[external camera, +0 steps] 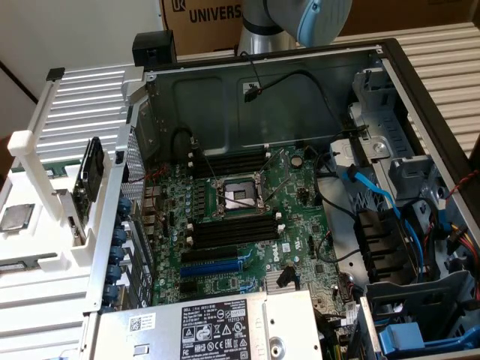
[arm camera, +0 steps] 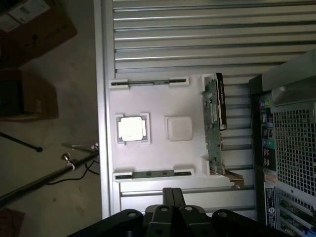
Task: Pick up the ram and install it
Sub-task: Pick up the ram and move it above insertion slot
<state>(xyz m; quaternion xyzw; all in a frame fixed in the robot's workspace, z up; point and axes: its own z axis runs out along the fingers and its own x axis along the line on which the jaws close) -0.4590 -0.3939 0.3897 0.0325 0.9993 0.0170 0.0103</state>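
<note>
Closest to the wrist camera is the black claw (arm camera: 171, 193); whether it is open or closed cannot be told. It hangs above the slatted metal desk (arm camera: 197, 39), just off the edge of a white tray (arm camera: 148, 153). The ram (arm camera: 148, 174) stands on its long edge in a clip holder along the tray edge nearest the claw, apart from it. A second stick (arm camera: 148, 81) lies along the far edge. Between the two sit a square processor chip (arm camera: 131, 128) and a white pad (arm camera: 178, 128), side by side. A circuit card (arm camera: 213, 123) stands on edge on the tray's side toward the open computer case (external camera: 262, 90).

In the exterior view the tray lies at nine o'clock, the arm (external camera: 300, 19) rises at twelve o'clock behind the case, and a grey power supply (external camera: 210, 330) sits at six o'clock. On the green motherboard (external camera: 292, 217), long black slots (external camera: 229, 232) flank the socket (external camera: 240, 196), with a blue slot (external camera: 214, 266) toward six o'clock from them. The ram is well apart from these slots.
</note>
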